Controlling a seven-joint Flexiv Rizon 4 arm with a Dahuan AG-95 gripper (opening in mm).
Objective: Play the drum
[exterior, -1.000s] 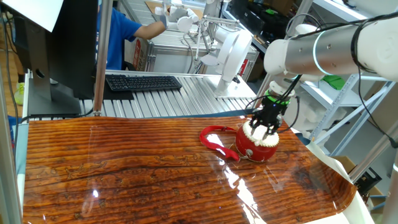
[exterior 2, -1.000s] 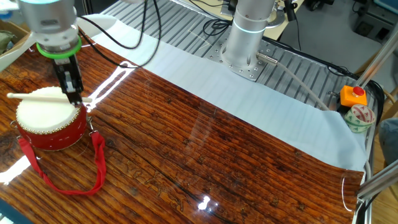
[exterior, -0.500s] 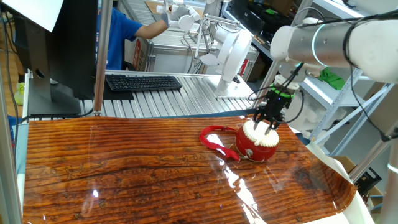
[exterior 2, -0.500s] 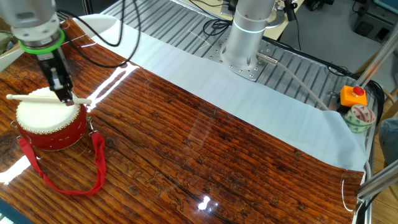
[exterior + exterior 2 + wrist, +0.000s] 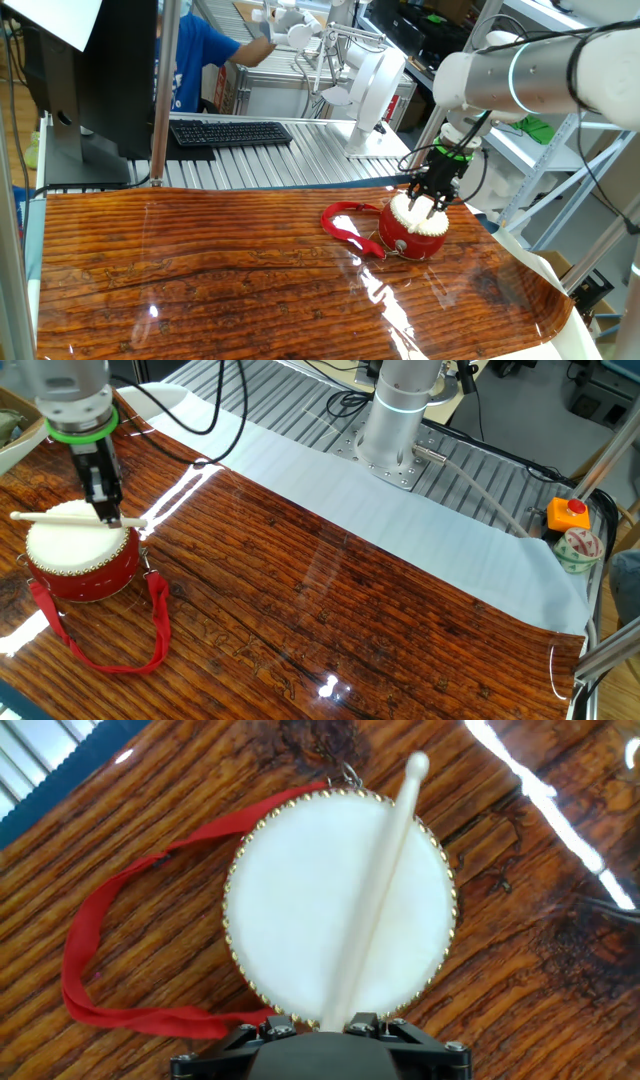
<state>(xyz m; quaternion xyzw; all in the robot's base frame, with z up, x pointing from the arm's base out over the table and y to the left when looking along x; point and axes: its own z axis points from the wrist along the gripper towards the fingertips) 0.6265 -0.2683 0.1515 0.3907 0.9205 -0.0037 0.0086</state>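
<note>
The small red drum (image 5: 412, 232) with a cream-white head (image 5: 335, 900) stands on the wooden table (image 5: 200, 270) at the right; it also shows in the other fixed view (image 5: 85, 565). Its red ribbon strap (image 5: 345, 225) trails to the left (image 5: 110, 960) (image 5: 110, 650). My gripper (image 5: 430, 197) (image 5: 105, 510) is just above the drum's edge and is partly open over a pale wooden drumstick (image 5: 375, 885) (image 5: 60, 517). The stick lies across the drum head, and its tip reaches past the far rim. In the hand view only the black finger bases show at the bottom edge.
A black keyboard (image 5: 230, 132) and a white appliance (image 5: 375, 85) sit on the metal bench behind the table. A person in blue (image 5: 200, 60) works at the back. The arm's base (image 5: 400, 420), a white sheet (image 5: 400, 530) and an orange button (image 5: 568, 515) are in the other fixed view.
The gripper has stayed almost in place over the drum. The drum and strap have not moved.
</note>
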